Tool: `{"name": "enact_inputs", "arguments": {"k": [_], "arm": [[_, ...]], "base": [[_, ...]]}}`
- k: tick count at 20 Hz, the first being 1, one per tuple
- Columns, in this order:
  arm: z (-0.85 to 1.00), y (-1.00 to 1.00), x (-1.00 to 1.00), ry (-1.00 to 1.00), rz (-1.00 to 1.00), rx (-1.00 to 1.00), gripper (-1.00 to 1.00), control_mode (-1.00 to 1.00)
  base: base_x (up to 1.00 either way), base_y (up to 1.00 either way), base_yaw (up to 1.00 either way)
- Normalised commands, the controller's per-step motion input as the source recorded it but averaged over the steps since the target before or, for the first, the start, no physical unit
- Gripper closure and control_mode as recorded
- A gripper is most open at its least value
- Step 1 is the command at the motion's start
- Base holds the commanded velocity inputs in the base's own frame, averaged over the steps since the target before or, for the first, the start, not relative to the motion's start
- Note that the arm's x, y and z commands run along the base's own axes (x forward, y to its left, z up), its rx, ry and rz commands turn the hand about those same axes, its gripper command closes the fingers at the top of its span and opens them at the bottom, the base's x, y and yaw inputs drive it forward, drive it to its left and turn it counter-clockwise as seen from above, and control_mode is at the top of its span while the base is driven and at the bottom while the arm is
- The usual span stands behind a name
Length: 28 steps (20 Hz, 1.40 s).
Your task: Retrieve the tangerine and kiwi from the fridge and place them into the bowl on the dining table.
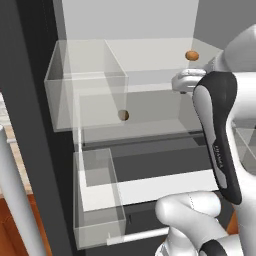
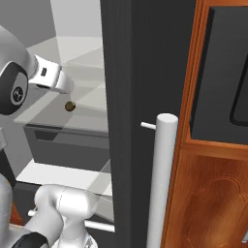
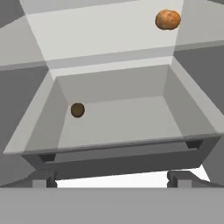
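The fridge (image 1: 30, 125) stands open, showing its pale interior. The tangerine (image 1: 192, 55) rests on the upper shelf at the right, also the orange ball top right in the hand view (image 3: 168, 19). One shelf lower lies the kiwi (image 1: 123, 115), a dark ball (image 3: 77, 110) left of centre on that shelf and just below the hand in the right base view (image 2: 70, 106). My gripper (image 3: 111, 178) is open and empty, in front of the shelves, short of both fruits. The bowl is out of view.
Clear bins (image 1: 85, 85) hang on the left side of the fridge, one more lower down (image 1: 97, 200). A long pale bar handle (image 2: 162, 184) and the dark fridge door edge (image 2: 126, 97) stand right of the arm, beside a reddish wood cabinet (image 2: 213, 193).
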Motion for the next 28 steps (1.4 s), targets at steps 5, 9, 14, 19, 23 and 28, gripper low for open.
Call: {"name": "enact_inputs", "arguments": {"k": [5,9,14,19,23,28], "arm": [[0.10,-0.45,0.29,0.05,-0.15,-0.04,-1.00,-1.00],[0.09,-0.34,0.45,0.01,-0.10,-0.04,-1.00,-1.00],[0.15,-0.38,0.69,0.04,-0.09,-0.01,-1.00,-1.00],[0.24,-0.28,0.84,0.04,-0.06,0.00,-1.00,-1.00],[0.06,-0.26,0.74,0.07,-0.07,0.00,-1.00,-1.00],[0.00,-0.20,0.75,0.05,-0.05,0.00,-1.00,-1.00]], "base": [[0.00,0.00,0.00],[0.00,0.00,0.00],[0.00,0.00,0.00],[0.00,0.00,0.00],[0.00,0.00,0.00],[0.00,0.00,0.00]]}}
